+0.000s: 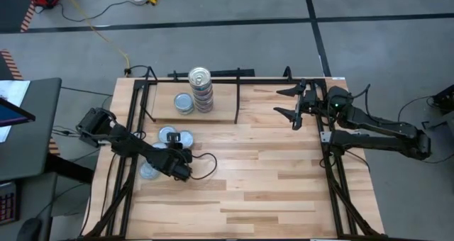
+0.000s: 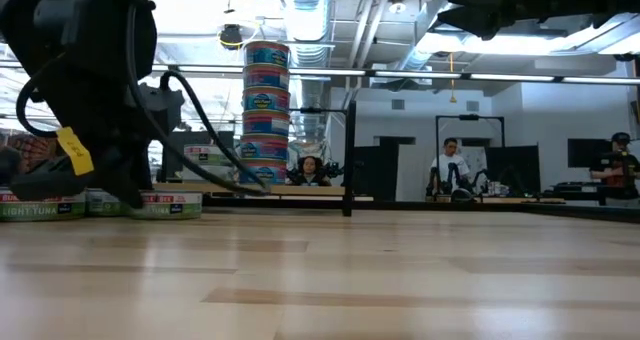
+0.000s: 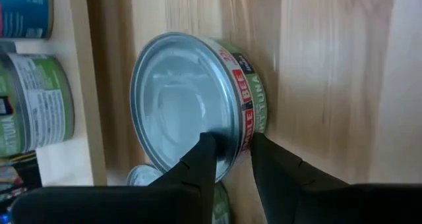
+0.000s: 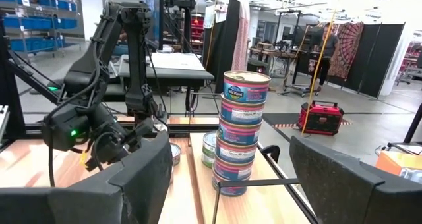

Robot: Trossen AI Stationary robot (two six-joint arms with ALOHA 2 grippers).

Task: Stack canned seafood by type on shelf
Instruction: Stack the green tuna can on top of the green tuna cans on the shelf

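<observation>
My left gripper point(image 1: 181, 169) reaches from the table's left and is part open around a silver-topped tin point(image 3: 184, 99) with a green and red label, just in front of the shelf point(image 1: 220, 103). On the shelf stand a tall stack of tins point(image 1: 201, 91) and one single tin point(image 1: 184, 103). Two loose tins point(image 1: 176, 136) lie flat on the table before the shelf, and another point(image 1: 148, 171) shows under my left arm. My right gripper point(image 1: 292, 103) hovers open and level at the far right, facing the stack point(image 4: 239, 132). My left gripper straddles the tin's rim point(image 3: 227, 141) at its near edge. One finger point(image 3: 201, 158) is over the lid inside the rim and the other point(image 3: 270, 161) beside the labelled side wall. The fingers slant down from the table's left. The tin is tipped, its lid toward my gripper; whether it touches the table I cannot tell.
The shelf's black frame and upright rod point(image 1: 237, 96) stand beside the stack. A black cable point(image 1: 207, 166) loops above the table near my left gripper. The table's middle and near right are bare wood point(image 1: 269, 191). People stand in the room beyond point(image 2: 450, 170).
</observation>
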